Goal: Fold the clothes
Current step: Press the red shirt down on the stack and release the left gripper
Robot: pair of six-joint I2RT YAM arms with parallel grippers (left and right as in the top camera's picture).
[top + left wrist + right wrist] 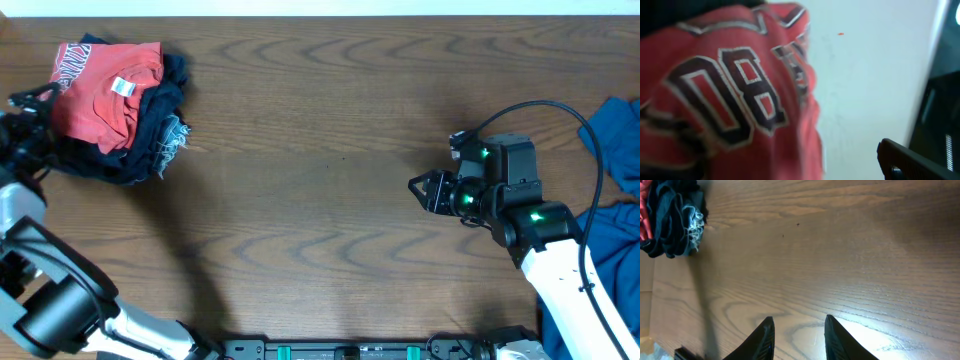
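The red lettered jersey (pixel 100 90) tops a dark navy heap (pixel 160 120) at the far-left corner. The left gripper (pixel 28 102) sits beside it, its opening hidden; the right gripper (pixel 797 335) hangs parted, empty. Grabbing blind could drag both layers.

Looks like a robot lab / test bench. Two robot arms w/ exposed joints work at one wood-grain table (pixel 320 150): left arm (pixel 50 300) and right arm (pixel 545 235). Green LEDs (pixel 535 216) are lit on the right arm, and a black cable (pixel 592 150) loops loose above it. A black rail (pixel 350 351) w/ green fittings runs along the table's front edge. Plain white wall (pixel 320 6) past the far edge. Clothes sit as test props: a heap (pixel 115 95) far left, blue cloth (pixel 615 130) at the right edge
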